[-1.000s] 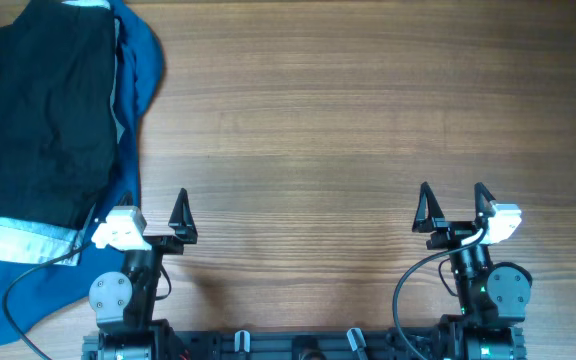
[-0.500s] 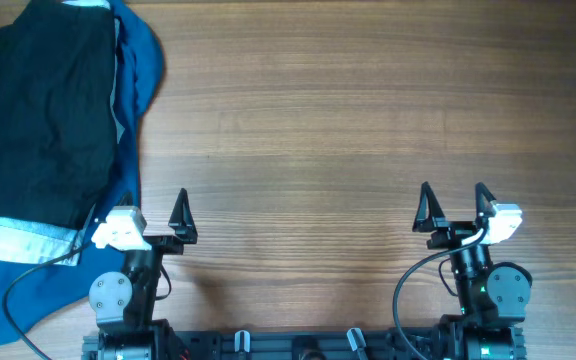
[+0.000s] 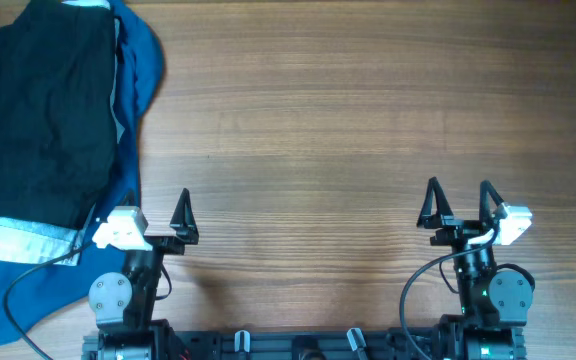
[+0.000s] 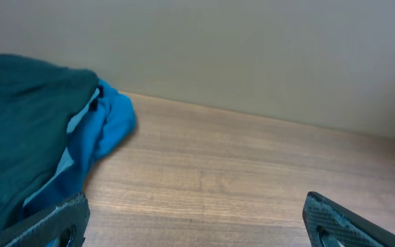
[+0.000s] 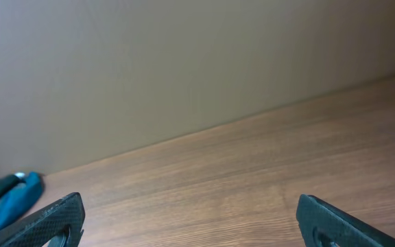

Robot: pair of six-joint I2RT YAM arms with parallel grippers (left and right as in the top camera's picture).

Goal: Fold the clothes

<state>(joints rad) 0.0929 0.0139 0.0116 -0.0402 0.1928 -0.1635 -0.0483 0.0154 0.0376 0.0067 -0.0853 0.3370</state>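
lying atop blue garment (image 3: 144, 48), black shorts (image 3: 43, 120); left tool (image 3: 154, 206), right tool (image 3: 458, 190) spread.

Overhead looks straight down; wrist views skim low across table (image 3: 368, 100), probably sharing clothes (image 3: 38, 130).

Three garments are counted, lol: one black soft-fabric shorts (image 3: 43, 110), one dark-blue cloth (image 3: 144, 60), one light-blue denim piece (image 3: 23, 238). Two black two-finger grippers are counted too: left gripper (image 3: 153, 214), right gripper (image 3: 458, 200).
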